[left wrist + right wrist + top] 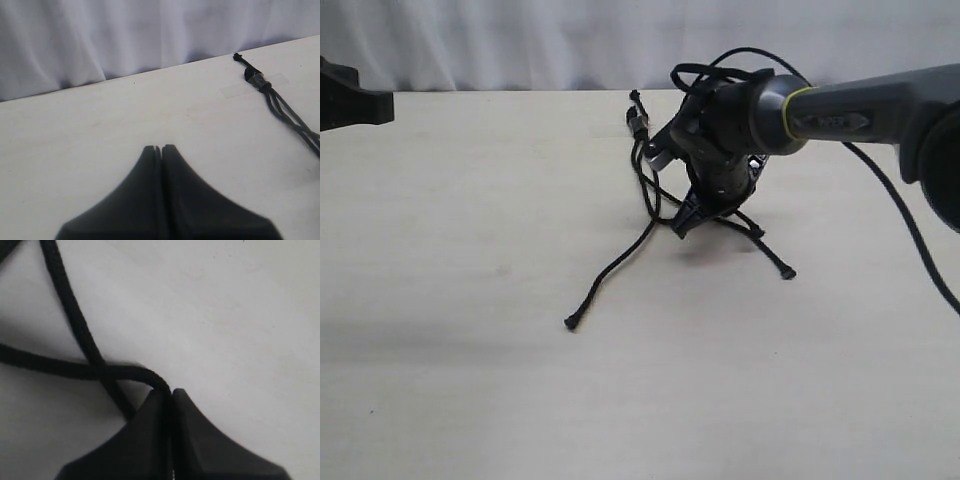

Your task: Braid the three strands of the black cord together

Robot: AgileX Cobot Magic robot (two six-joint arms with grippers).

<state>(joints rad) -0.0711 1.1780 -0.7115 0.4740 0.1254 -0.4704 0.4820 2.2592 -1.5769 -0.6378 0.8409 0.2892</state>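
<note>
The black cord's knotted, taped end (640, 122) lies at the back of the table, also seen as the knotted end (254, 78) in the left wrist view. Its three strands run forward: one long strand (612, 270) ends near the front left, two others (772, 255) end to the right. My right gripper (688, 222) is down at the strands and shut on one strand (75, 368), which crosses another strand (75, 320). My left gripper (162, 148) is shut on nothing, well away from the cord.
The left arm's black body (355, 100) sits at the far left edge. The right arm (860, 110) reaches in from the right with its own black cable (905, 225) hanging. A pale cloth backdrop (520, 40) stands behind the table (470, 400).
</note>
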